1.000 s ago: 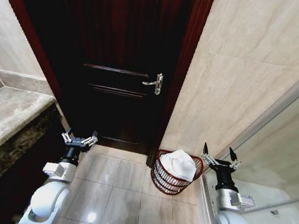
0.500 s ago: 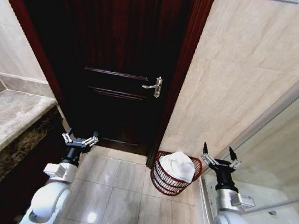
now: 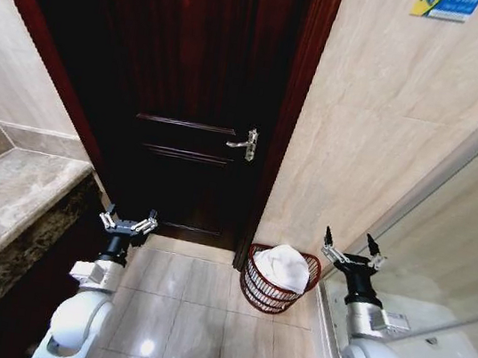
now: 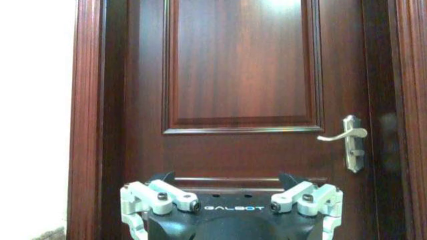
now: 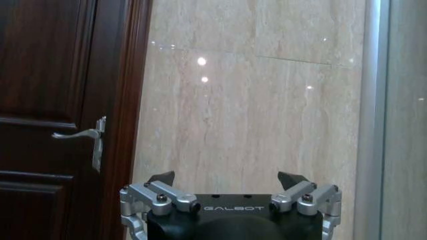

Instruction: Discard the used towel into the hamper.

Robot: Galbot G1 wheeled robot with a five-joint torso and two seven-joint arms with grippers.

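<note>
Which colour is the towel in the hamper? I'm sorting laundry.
White towel, clearest in the head view.

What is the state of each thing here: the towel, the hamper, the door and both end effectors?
towel: lying inside the hamper, heaped above its rim.
hamper: upright on the floor, beside the door frame.
door: closed, handle level.
left end effector: open, holding nothing, facing the door.
right end effector: open, holding nothing, just right of the hamper.

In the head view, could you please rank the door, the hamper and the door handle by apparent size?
1. The door, by far.
2. The hamper, holding the towel.
3. The door handle, smallest.
</note>
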